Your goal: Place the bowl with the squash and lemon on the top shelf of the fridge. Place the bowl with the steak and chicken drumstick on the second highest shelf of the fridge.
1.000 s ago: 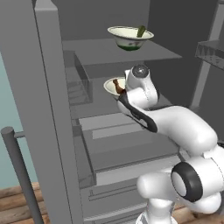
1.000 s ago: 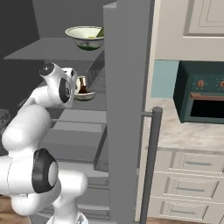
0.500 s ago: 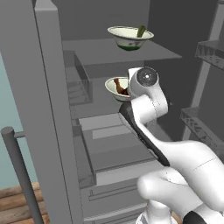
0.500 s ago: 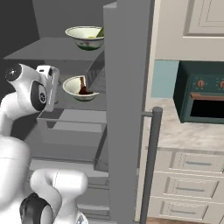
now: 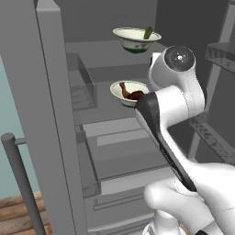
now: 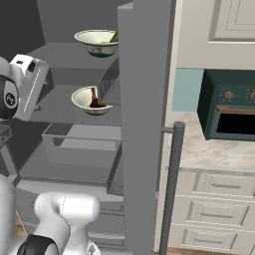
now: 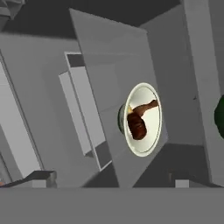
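A home kitchen, rendered rather than filmed. An open grey fridge (image 5: 114, 137) stands in front, with flat shelves, drawers below and bins on its door (image 5: 220, 92). Two bowls (image 6: 97, 42) of food sit on its upper shelves, one with meat (image 5: 130, 92). To the right of the fridge a dark green oven (image 6: 229, 107) stands on a pale speckled counter (image 6: 214, 149), with cream drawers (image 6: 219, 204) under it and a cream panelled cupboard (image 6: 219, 25) overhead. The wall (image 6: 187, 89) is teal, and the floor (image 5: 18, 215) is wooden planks.
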